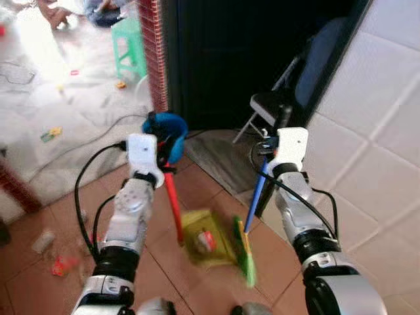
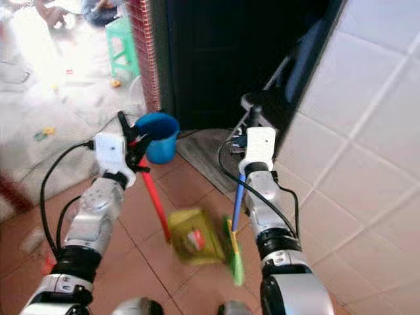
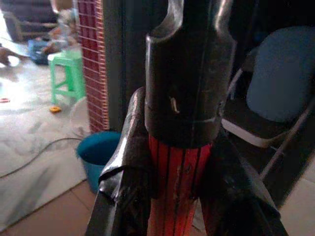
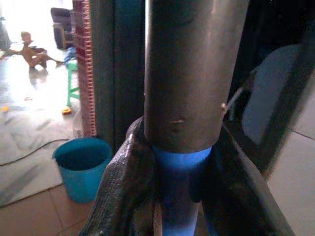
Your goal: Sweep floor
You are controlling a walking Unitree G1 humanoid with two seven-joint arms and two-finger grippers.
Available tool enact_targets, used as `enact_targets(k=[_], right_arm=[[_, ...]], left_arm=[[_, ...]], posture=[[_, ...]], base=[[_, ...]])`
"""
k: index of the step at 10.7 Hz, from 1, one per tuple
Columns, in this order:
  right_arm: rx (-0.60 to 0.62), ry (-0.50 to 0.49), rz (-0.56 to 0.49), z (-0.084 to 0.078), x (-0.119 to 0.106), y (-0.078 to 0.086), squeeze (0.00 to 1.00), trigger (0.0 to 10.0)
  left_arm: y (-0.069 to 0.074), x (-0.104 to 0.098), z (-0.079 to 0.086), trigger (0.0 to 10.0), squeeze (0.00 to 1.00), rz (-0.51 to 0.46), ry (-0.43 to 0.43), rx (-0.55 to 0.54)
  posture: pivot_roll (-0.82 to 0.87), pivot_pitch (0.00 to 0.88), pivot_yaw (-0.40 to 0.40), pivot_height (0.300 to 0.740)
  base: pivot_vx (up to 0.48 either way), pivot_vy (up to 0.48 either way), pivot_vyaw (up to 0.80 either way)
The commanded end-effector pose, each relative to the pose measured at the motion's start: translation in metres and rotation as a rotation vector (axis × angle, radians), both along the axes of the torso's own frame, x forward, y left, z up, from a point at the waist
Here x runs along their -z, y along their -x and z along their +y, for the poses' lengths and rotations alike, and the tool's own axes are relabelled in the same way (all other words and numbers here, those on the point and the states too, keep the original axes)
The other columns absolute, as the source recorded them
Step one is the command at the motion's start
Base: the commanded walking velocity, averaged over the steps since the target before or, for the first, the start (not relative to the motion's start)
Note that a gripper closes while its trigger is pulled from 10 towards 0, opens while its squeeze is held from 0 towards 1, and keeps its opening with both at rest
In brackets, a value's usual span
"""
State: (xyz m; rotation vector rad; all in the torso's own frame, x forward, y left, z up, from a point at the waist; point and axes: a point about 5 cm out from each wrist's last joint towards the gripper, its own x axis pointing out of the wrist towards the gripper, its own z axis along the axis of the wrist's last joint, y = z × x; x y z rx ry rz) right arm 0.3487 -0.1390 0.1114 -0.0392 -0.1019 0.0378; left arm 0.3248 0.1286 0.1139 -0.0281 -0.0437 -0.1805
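My left gripper [image 1: 162, 164] is shut on the red handle [image 1: 174, 207] of a yellow-green dustpan [image 1: 220, 252] that rests on the terracotta floor tiles ahead of me. A red-and-white scrap [image 1: 205, 241] lies in the pan. My right gripper [image 1: 268, 159] is shut on the blue broom handle [image 1: 256, 197]. The broom's green bristles [image 1: 247, 254] touch the floor at the pan's right side. In the left wrist view the fingers [image 3: 123, 177] squeeze the red handle [image 3: 179, 201] below its black cap. In the right wrist view the blue handle [image 4: 179, 196] sits between the fingers [image 4: 125, 182] under a grey sleeve.
A blue bucket [image 1: 169, 128] stands by a red brick pillar [image 1: 154, 56] at a dark doorway. A folding chair [image 1: 289, 92] leans inside, and a white tiled wall [image 1: 374, 131] runs on the right. Litter [image 1: 59, 266] lies at the left; beyond are a green stool [image 1: 131, 42] and a person [image 1: 56, 10].
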Motion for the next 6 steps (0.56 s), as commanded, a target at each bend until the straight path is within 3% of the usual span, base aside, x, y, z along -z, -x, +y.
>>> enact_targets(k=[1, 4, 6], right_arm=[[-0.027, 0.002, -0.062, 0.005, -0.014, -0.003, 0.00, 10.0], [-0.060, -0.005, -0.123, 0.012, -0.031, -0.005, 0.00, 10.0], [-0.055, 0.003, -0.098, 0.008, -0.024, -0.002, 0.00, 10.0]], left_arm=[[0.000, -0.016, 0.000, 10.0, 0.00, -0.080, -0.012, -0.013], [0.004, -0.027, -0.002, 10.0, 0.00, -0.100, -0.030, -0.044], [0.002, -0.018, 0.005, 10.0, 0.00, -0.067, -0.033, -0.089]], posture=[[-0.02, 0.000, -0.019, 0.740], [0.00, 0.000, -0.006, 0.740], [-0.01, 0.000, -0.013, 0.740]], base=[[0.000, 0.000, 0.76], [0.000, 0.000, 0.75], [0.000, 0.000, 0.21]])
